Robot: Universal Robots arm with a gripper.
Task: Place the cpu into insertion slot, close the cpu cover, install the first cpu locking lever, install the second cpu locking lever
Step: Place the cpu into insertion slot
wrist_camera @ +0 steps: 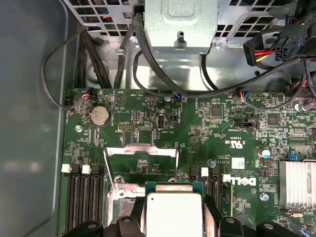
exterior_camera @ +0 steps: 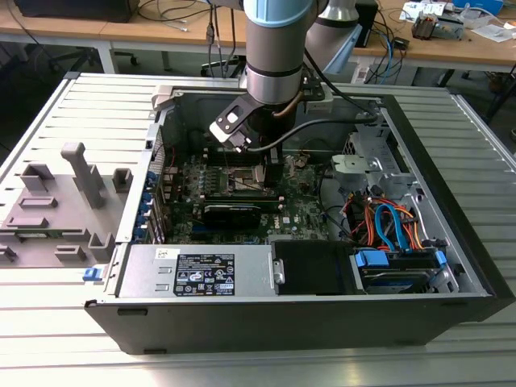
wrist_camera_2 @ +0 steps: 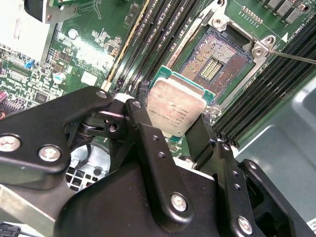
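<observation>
My gripper (wrist_camera_2: 173,119) is shut on the cpu (wrist_camera_2: 175,104), a flat square chip with a silvery top, its black fingers (wrist_camera_2: 148,143) pressing on two opposite edges. The chip hangs tilted a little above the board, beside and partly over the insertion slot (wrist_camera_2: 216,63), whose dark contact field lies bare. In the first wrist view the cpu (wrist_camera: 174,215) sits in the gripper (wrist_camera: 174,218), and the cpu cover (wrist_camera: 140,149) stands raised open beyond it. A thin lever rod (wrist_camera_2: 291,57) juts out next to the slot. In the exterior view the gripper (exterior_camera: 256,165) reaches down inside the computer case.
Long black memory slots (wrist_camera_2: 158,29) flank the socket on both sides. A finned heatsink (wrist_camera: 296,182), a coin battery (wrist_camera: 100,116) and black cables (wrist_camera: 148,74) lie nearby. The power supply (exterior_camera: 201,270), coloured cables (exterior_camera: 387,226) and a grey fixture (exterior_camera: 56,201) surround the board.
</observation>
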